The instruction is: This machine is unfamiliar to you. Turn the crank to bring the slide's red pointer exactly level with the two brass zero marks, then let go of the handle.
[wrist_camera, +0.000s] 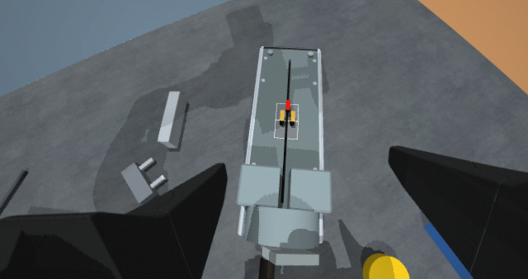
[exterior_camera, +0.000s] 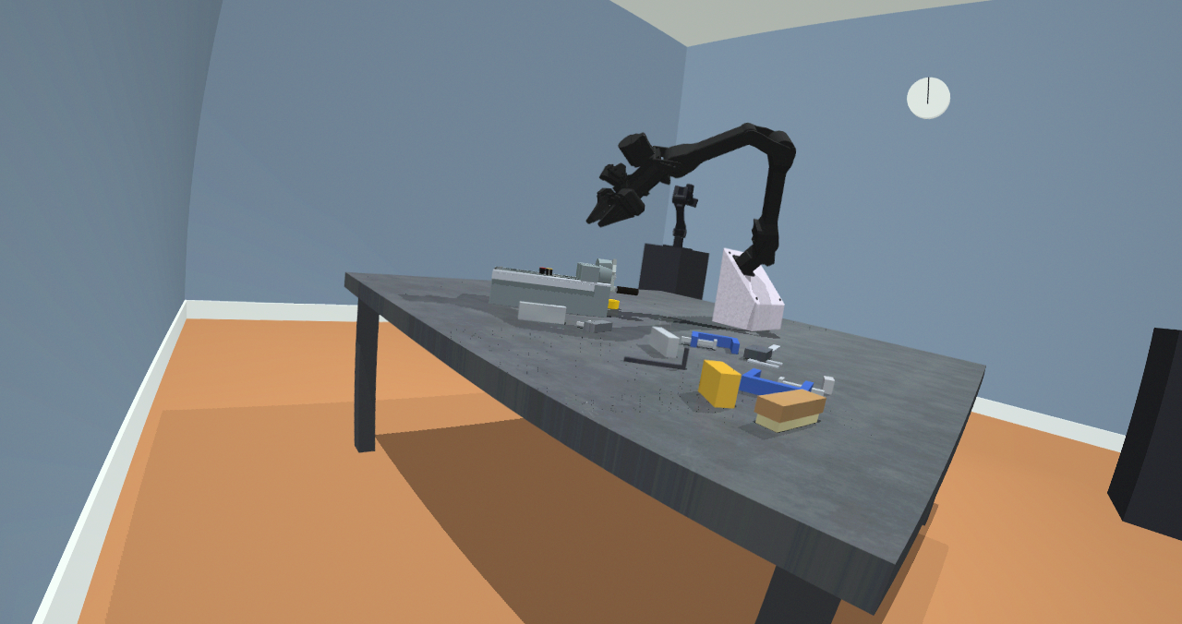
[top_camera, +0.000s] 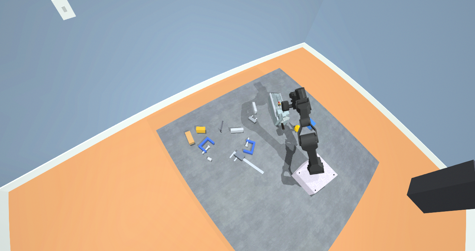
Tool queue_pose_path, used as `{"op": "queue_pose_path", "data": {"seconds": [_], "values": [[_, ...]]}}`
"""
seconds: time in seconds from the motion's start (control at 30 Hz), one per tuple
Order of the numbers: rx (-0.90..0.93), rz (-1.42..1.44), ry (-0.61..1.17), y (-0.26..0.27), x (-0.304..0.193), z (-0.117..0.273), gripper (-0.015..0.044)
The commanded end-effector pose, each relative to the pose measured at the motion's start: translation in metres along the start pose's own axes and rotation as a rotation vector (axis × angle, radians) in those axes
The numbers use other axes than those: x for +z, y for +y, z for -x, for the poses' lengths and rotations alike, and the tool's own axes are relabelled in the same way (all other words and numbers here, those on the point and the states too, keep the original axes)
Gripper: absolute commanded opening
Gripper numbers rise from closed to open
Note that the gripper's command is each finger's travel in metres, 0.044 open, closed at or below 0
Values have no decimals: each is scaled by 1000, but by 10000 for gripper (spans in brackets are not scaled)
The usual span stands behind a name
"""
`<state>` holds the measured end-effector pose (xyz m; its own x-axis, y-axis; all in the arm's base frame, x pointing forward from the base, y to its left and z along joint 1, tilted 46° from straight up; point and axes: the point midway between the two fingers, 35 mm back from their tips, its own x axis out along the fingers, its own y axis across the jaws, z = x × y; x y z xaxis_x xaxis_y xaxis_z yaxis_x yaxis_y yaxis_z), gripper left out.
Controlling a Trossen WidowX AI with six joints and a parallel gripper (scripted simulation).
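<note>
Open jaws above machine, red pointer off marks

Table, bearing the following:
- Machine: crank handle at one end; on top, pointer beyond two zero marks, seen from the wrist, one mark either side of the slot
- Left of machine, wrist view: bar; before it, pronged block
- Right of handle, same view: round piece
- Hammer: near a clamp, left of the pedestal from the top
</note>
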<state>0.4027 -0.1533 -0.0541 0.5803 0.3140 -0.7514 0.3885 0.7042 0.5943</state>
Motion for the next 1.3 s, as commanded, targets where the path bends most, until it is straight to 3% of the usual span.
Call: {"op": "queue_pose_path", "data": {"seconds": [0.0,0.6,1.27], "values": [[-17,-43,-12,9,-15,12,440],[-54,-172,-63,31,-65,46,440],[-51,-174,-60,40,-130,-27,440]]}}
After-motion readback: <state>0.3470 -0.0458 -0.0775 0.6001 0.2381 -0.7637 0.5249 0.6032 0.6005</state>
